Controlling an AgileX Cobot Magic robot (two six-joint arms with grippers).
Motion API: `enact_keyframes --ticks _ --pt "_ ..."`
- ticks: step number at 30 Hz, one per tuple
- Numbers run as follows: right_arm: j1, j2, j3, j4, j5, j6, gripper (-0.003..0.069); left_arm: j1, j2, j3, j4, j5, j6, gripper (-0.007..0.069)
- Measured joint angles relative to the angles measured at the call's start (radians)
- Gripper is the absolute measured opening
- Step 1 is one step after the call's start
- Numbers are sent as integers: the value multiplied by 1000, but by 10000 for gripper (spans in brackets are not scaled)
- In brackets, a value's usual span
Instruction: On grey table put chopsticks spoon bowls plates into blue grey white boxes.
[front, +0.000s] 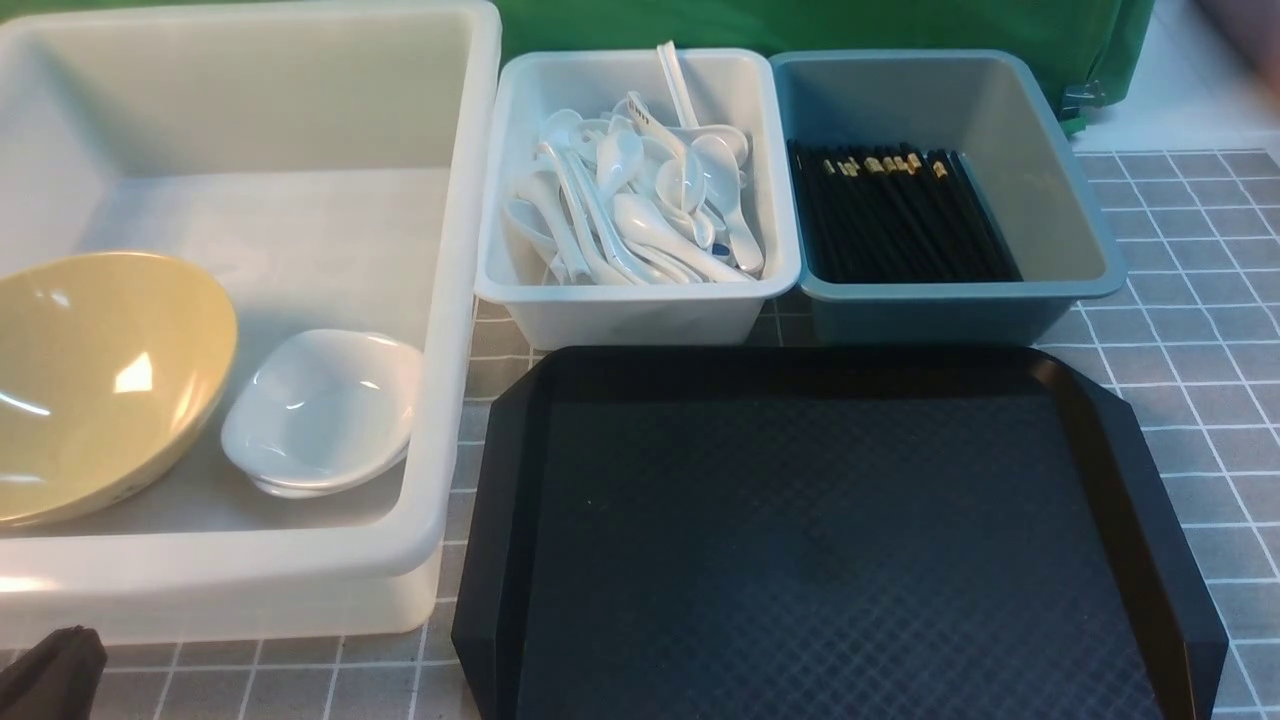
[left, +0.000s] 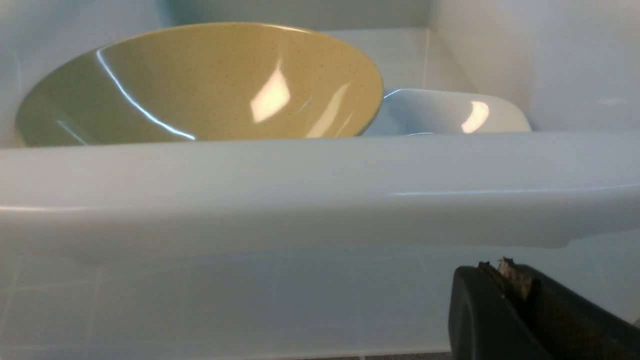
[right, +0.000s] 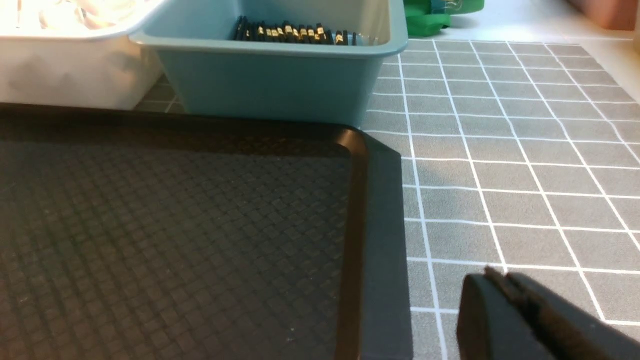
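Front view, left to right. Large translucent white tub (front: 455, 300) at far left on grey gridded table (front: 1190, 330); inside, yellow bowl (front: 100, 380) tilted against the near-left wall, two stacked white plates (front: 320, 410) just beside it, tilted too. Pale grey-white box (front: 640, 300) next, heaped with white spoons (front: 640, 205). Blue-grey box (front: 1070, 200) touching its right rim, black chopsticks (front: 895, 215) laid in a bundle along its left half, gold bands at the far end. Black textured tray (front: 830, 540) in front of both small boxes, bare. Green cloth (front: 800, 25) behind the boxes; pale floor beyond the table's far right edge.

Left fingers (left: 505, 300) low outside the tub's near wall, closed together, holding nothing. Right fingers (right: 505, 315) over bare table beside the tray's right edge, likewise closed and empty.
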Motion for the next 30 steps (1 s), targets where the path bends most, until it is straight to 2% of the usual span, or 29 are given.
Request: enact_keyframes --ticks 30 --pt "0 0 0 0 0 0 78 0 0 1 -4 -4 0 -8"
